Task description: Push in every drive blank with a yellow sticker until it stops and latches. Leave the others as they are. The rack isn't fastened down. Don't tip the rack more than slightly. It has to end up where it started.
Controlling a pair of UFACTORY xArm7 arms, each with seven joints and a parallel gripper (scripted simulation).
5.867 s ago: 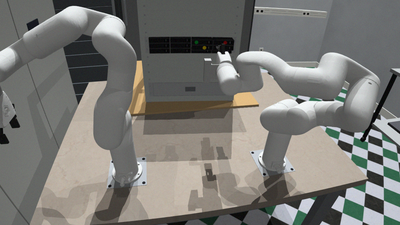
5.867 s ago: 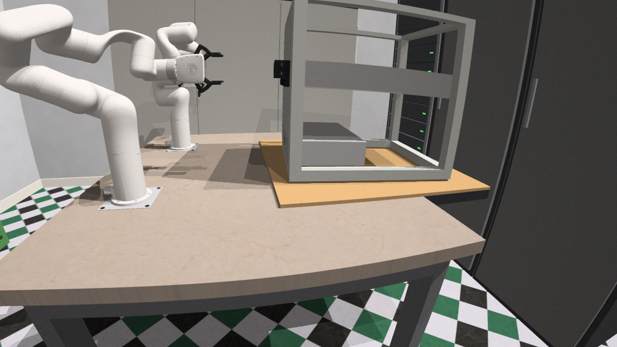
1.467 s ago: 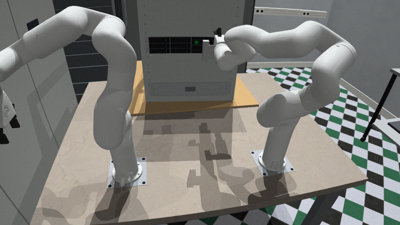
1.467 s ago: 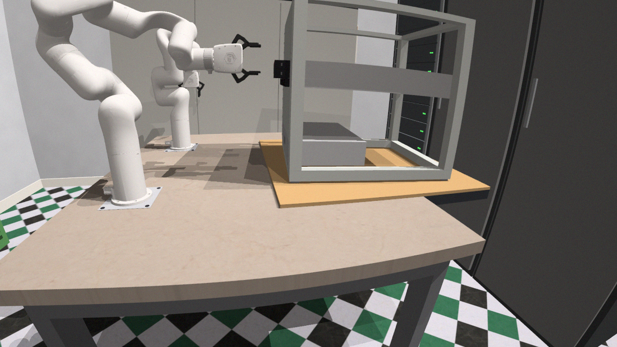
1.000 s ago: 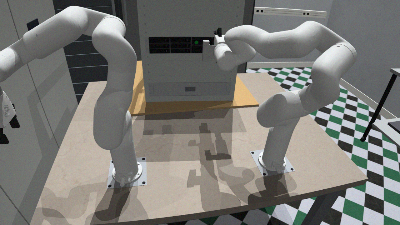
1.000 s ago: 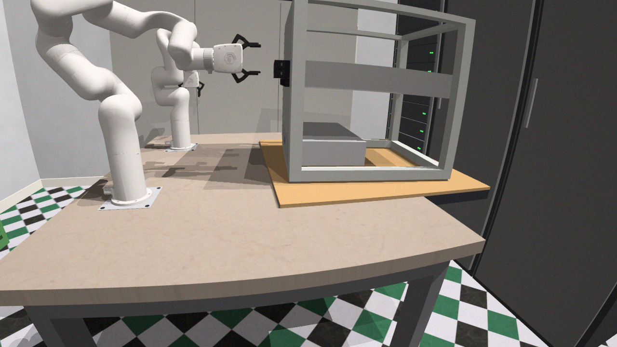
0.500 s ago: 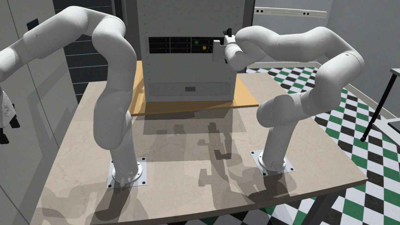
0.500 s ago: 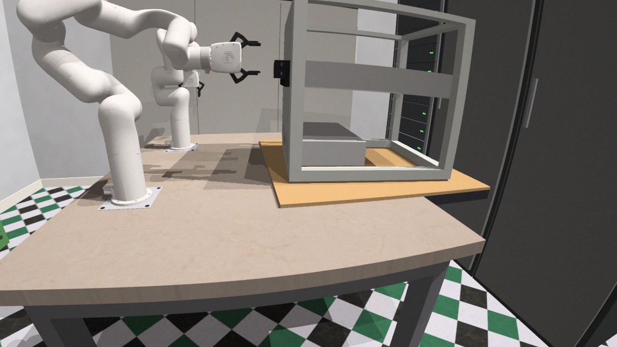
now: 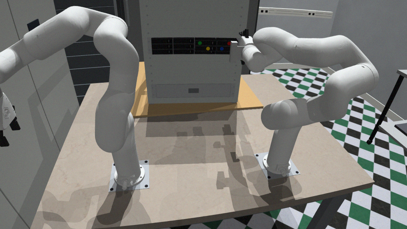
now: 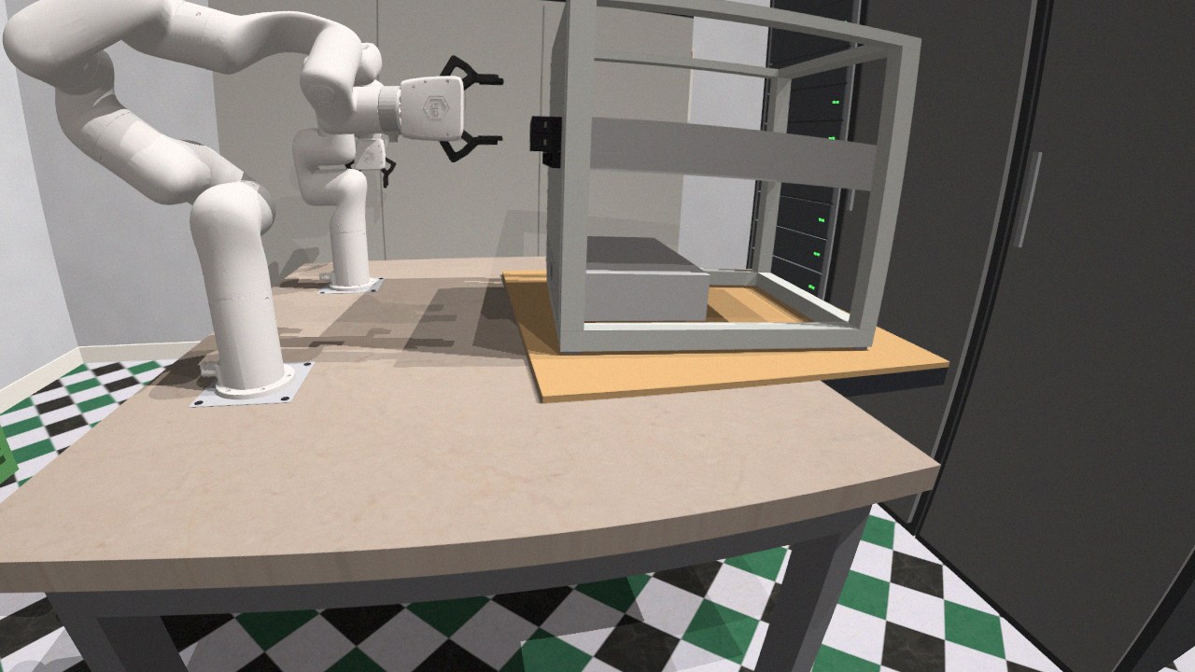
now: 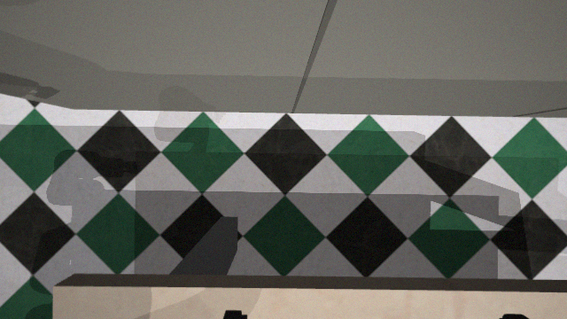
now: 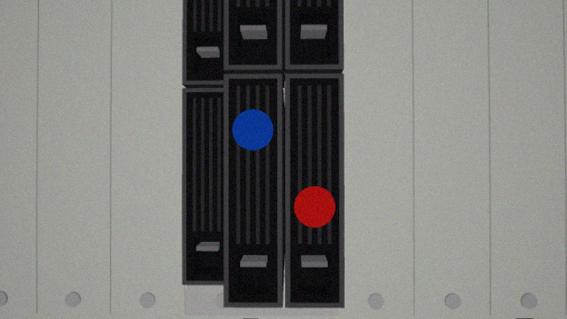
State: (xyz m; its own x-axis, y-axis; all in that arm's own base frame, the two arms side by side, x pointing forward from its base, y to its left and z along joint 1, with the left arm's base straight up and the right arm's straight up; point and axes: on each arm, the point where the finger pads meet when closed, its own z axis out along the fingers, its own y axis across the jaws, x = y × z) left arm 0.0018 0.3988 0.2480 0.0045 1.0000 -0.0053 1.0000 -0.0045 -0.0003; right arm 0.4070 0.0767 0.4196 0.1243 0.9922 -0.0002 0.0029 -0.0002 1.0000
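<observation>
Facing the freestanding rack [image 9: 193, 71] [image 10: 574, 250] [image 12: 452, 177], the right gripper [image 9: 244, 46] [image 10: 501, 110] [image 12: 389, 317] hangs fully open, a gap between its fingertips and the black drive blanks, with nothing in its grasp. The left gripper [image 9: 10, 134] [image 10: 367, 176] [image 11: 374, 315] waits beyond the side of the table [image 9: 184, 199] [image 10: 501, 468] [image 11: 310, 306], also spread wide and empty.

The drive blank with the yellow sticker [image 9: 207, 48] sits between its neighbours in the rack's dark band, below the green-stickered blank [image 9: 199, 43] and beside the blue-stickered blank [image 9: 221, 49] [image 12: 252, 129]. Whether it has latched cannot be told from these views. The right wrist camera takes in the blue-stickered blank and the red-stickered blank [image 12: 314, 206], both of which must be left alone, but not the yellow one.

The likeliest mishap is a push from this position, which could drive in the wrong blank. Open fingers could also catch two blanks at once, so closing them before contact would be the safer course. Too hard a shove, continued past the stop, might slide the unfastened rack back across the wooden board [image 9: 250, 93] [image 10: 752, 375] or tip it, while too light a one could leave the latch unset.

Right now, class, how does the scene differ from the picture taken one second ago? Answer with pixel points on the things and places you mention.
The right gripper [image 9: 242, 47] [image 10: 501, 110] [image 12: 389, 317] has moved toward the right of the top view, uncovering the blue sticker and red sticker. Nothing was taken hold of or let go. The rack [image 9: 193, 71] [image 10: 574, 208] [image 12: 376, 133] and left gripper [image 9: 10, 136] [image 10: 369, 176] [image 11: 374, 315] look unmoved.
</observation>
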